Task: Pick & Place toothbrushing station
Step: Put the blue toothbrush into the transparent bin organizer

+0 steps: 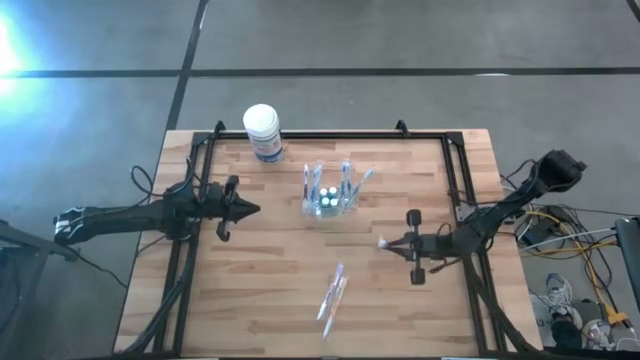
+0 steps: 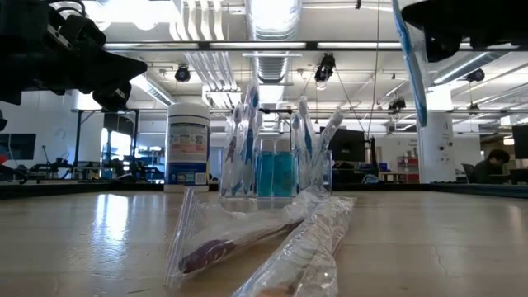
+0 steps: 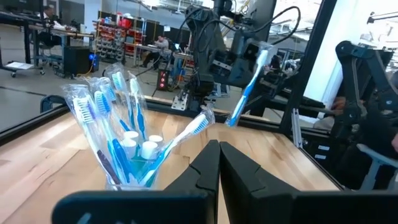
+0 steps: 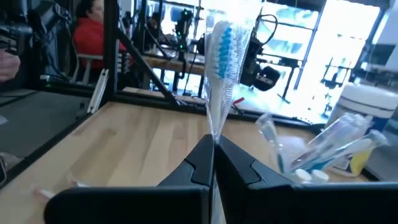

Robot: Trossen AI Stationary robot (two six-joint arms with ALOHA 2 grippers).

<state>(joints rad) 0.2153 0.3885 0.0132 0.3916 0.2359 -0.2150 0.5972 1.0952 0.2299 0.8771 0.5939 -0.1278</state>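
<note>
High view: right claw pinches a wrapped toothbrush.

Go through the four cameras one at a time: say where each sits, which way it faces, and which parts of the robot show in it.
High view: overhead, looking straight down on the table; both arms, left gripper and right gripper show.
Low view: at tabletop height, facing across to the toothbrush holder and white tub; dark arm parts hang at the top corners.
Left wrist view: looks past its shut fingers toward the holder and the right arm.
Right wrist view: looks past its fingers shut on a wrapped toothbrush.
Shared: every view shows the holder.
</note>
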